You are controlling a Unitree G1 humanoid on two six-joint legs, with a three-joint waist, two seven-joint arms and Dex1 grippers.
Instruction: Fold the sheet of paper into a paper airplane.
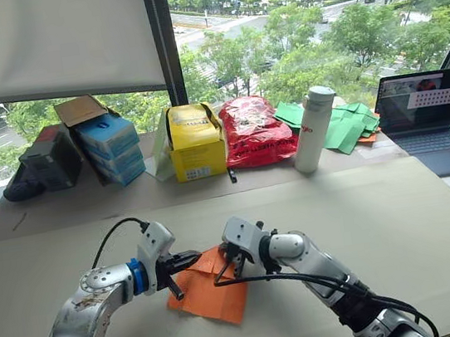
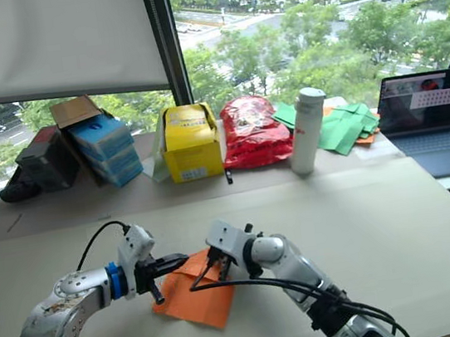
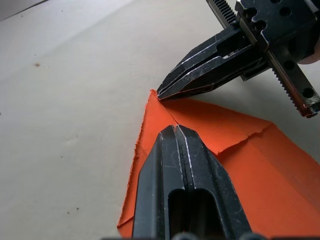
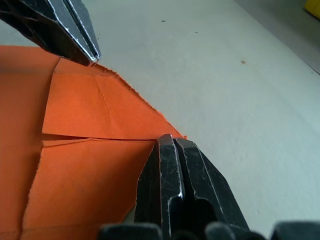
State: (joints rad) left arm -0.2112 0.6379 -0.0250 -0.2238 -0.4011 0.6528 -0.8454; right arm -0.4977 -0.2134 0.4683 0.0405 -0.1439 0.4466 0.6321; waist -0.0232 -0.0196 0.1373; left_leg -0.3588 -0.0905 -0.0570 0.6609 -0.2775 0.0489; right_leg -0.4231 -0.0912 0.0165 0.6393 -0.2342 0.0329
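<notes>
The sheet of paper (image 1: 215,293) is bright orange, folded with layered flaps and a pointed end, and lies flat on the table (image 1: 400,219) near its front edge. My left gripper (image 1: 197,259) is shut, its tips held just above the paper (image 3: 235,150) near its pointed end. My right gripper (image 1: 227,265) is also shut; its tips (image 3: 161,94) touch the paper's pointed corner, close to the left fingertips. From the right wrist, its own shut fingers (image 4: 172,142) sit at the paper's edge (image 4: 95,110). Whether they pinch a layer is unclear.
Along the window at the back stand a stack of blue boxes (image 1: 110,147), a yellow box (image 1: 196,143), a red bag (image 1: 255,131), a white bottle (image 1: 314,129), green paper pieces (image 1: 345,128) and an open laptop (image 1: 432,118). Black cables trail from both wrists.
</notes>
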